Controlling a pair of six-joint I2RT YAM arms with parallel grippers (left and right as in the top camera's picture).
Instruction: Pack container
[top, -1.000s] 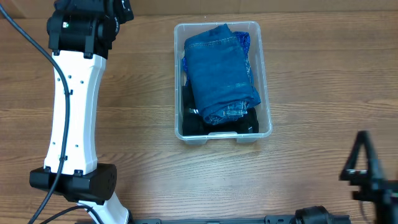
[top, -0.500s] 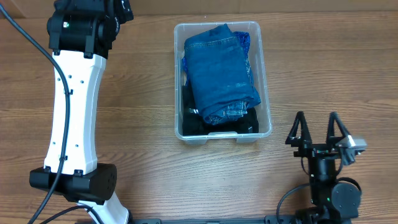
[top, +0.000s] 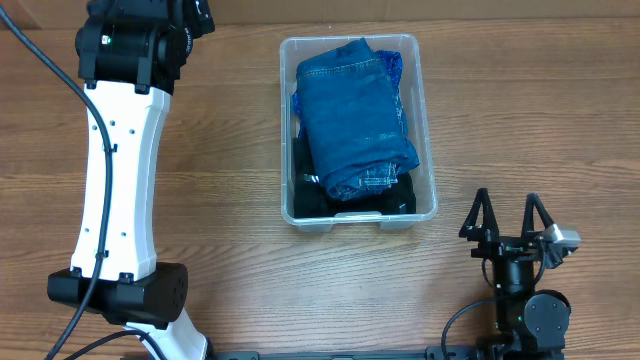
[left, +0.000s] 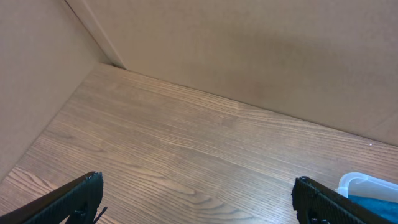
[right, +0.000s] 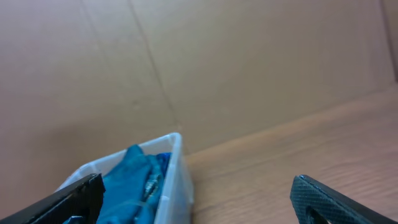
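The clear plastic container (top: 426, 140) sits at the middle of the wooden table, filled with folded blue jeans (top: 352, 115) on top of dark clothing. It also shows in the right wrist view (right: 177, 171), and its corner shows in the left wrist view (left: 356, 182). My right gripper (top: 507, 217) is open and empty near the front edge, to the right of and below the container. My left gripper (left: 196, 199) is open and empty over bare wood at the far left; in the overhead view its fingers are hidden behind the arm.
The white left arm (top: 120, 170) stretches along the table's left side from its base at the front. A brown cardboard wall (left: 249, 50) stands behind the table.
My right arm has come down and in from the right border to stand with its open fingers pointing toward the back wall. The left arm and the container have not moved.
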